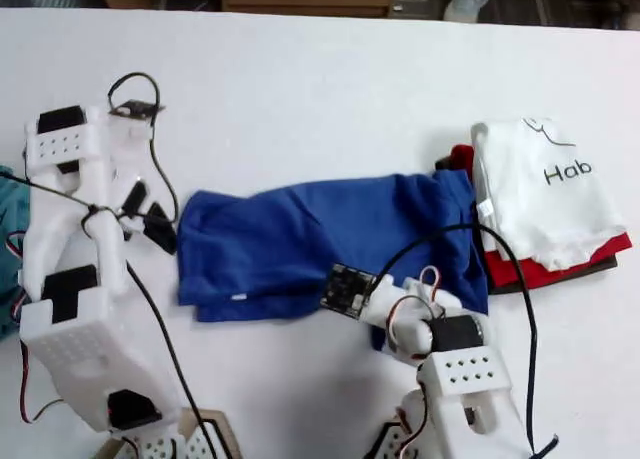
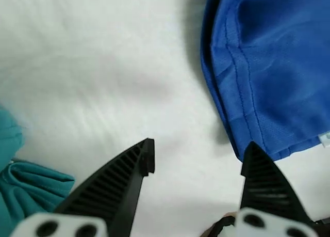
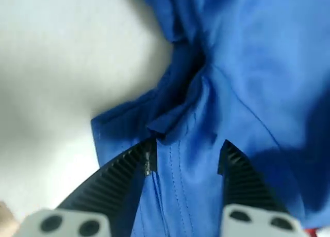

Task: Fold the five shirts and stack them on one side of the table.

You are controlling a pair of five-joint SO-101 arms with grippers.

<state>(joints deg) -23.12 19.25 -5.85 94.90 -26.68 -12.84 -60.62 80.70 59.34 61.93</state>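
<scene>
A blue shirt (image 1: 320, 241) lies crumpled across the middle of the white table (image 1: 300, 79). My left gripper (image 1: 150, 214) stands open just off the shirt's left end; in the left wrist view the gripper (image 2: 200, 157) hovers over bare table, with the blue hem (image 2: 268, 66) beyond one fingertip. My right gripper (image 3: 186, 154) is open low over the blue shirt's (image 3: 242, 82) near right edge, and bunched fabric lies between its fingers. At the right sits a stack with a white shirt (image 1: 545, 194) on a red one (image 1: 540, 271).
A teal shirt (image 1: 8, 229) lies bunched at the table's left edge beside the left arm, and it appears in the left wrist view (image 2: 20, 180). A dark garment (image 1: 600, 267) peeks from under the stack. The right arm's black cable (image 1: 520, 289) loops over the blue shirt.
</scene>
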